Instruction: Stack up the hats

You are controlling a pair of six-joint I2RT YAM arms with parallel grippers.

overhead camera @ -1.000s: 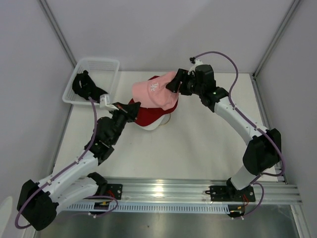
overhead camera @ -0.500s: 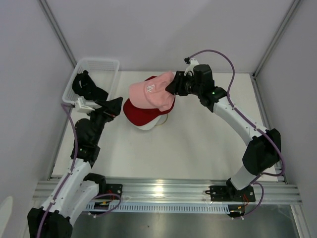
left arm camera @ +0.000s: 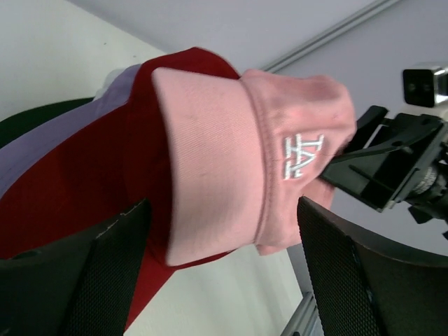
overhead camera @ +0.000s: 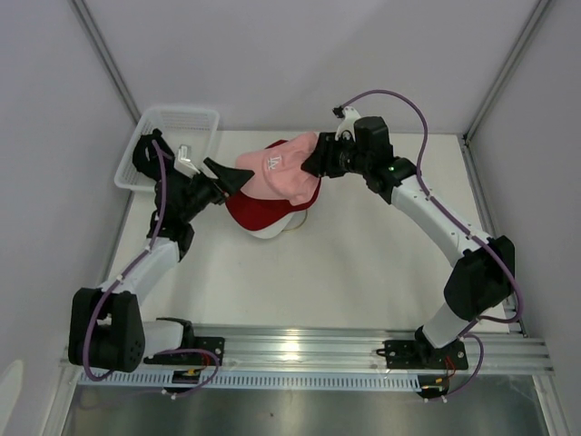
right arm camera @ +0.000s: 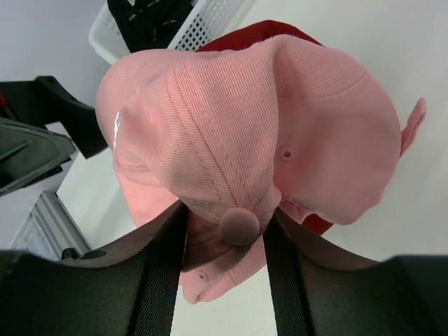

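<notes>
**Still at the pile with the pink cap (overhead camera: 277, 168), back to its brim with the left gripper (overhead camera: 231, 177)**

Against a second ago: pink cap slightly further left, still lying over the red cap (overhead camera: 259, 211). Left gripper off the red brim, out beside the basket half a second ago, now back in at the pink brim.

Far left, at the back corner of the table (overhead camera: 363, 263): white mesh basket (overhead camera: 186, 116) with a black cap (overhead camera: 148, 154) inside. Just right of that, left gripper pointing right, jaws spread wide to either side of the pink brim. Mesh-faced fingers (left arm camera: 112, 273) flanking the brim, nothing clamped. Impossible to tell whether either pad brushes the fabric.

Centre: pile of caps on the table. Pink cap uppermost, lying over the red crown, brim toward the left gripper, white embroidered logo (left arm camera: 302, 154) on the front panel. Unclear whether fully settled. Seen from the left wrist, a lavender cap (left arm camera: 77, 119) under the red cap, and past that the edge of a dark green cap (left arm camera: 31, 122).

Right of the pile: right gripper (overhead camera: 315, 156) reaching in from the right. Jaws narrowed onto the pink crown, pinching bunched fabric right at the top button (right arm camera: 239, 225).
</notes>
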